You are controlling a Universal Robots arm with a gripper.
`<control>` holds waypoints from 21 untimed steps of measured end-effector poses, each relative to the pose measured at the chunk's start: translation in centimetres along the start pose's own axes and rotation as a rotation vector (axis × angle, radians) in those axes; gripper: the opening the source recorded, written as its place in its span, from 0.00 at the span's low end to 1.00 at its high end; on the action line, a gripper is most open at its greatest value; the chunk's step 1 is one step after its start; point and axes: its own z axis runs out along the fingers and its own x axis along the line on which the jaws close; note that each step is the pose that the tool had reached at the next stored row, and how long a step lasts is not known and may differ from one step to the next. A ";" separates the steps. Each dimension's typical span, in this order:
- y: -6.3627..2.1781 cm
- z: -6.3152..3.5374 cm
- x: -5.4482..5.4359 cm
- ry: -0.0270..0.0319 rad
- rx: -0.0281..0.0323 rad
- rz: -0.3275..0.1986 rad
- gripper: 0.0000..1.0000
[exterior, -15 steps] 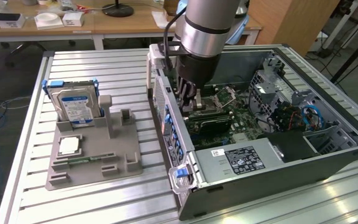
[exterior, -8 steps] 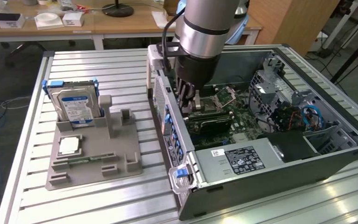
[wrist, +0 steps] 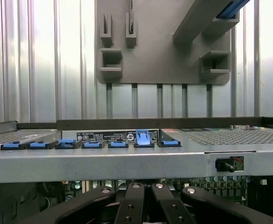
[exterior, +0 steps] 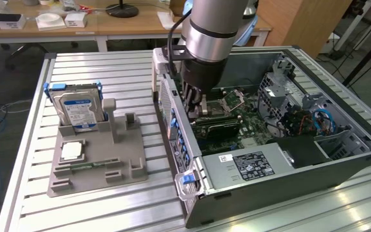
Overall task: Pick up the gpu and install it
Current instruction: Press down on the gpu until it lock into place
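Claw [exterior: 196,112] together, lowered into open computer case [exterior: 340,159], fingertips pressing top edge of gpu [exterior: 216,126], likely to seat it in motherboard slot. Card lies at claw's 5 o'clock. Grey parts holder [exterior: 95,166] at 9 o'clock, hard drive [exterior: 77,108] upright in it.

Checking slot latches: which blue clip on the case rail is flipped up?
The blue clip with one flat neighbour on one side and five on the other. It alone stands above the row.

The gpu [exterior: 216,127] — black cooler facing the exterior camera (green card behind) — stands on edge inside the case.
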 end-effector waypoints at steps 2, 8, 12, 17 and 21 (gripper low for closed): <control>0.00 0.13 0.0 -0.0001 0.0001 0.000 0.11; -0.02 0.33 0.0 0.0000 0.0001 0.000 0.11; -0.03 0.43 0.0 0.0004 -0.0003 0.000 0.11; -0.63 0.49 0.0 -0.0029 -0.0002 0.000 0.11; -1.40 0.41 0.0 -0.0049 -0.0008 0.000 0.11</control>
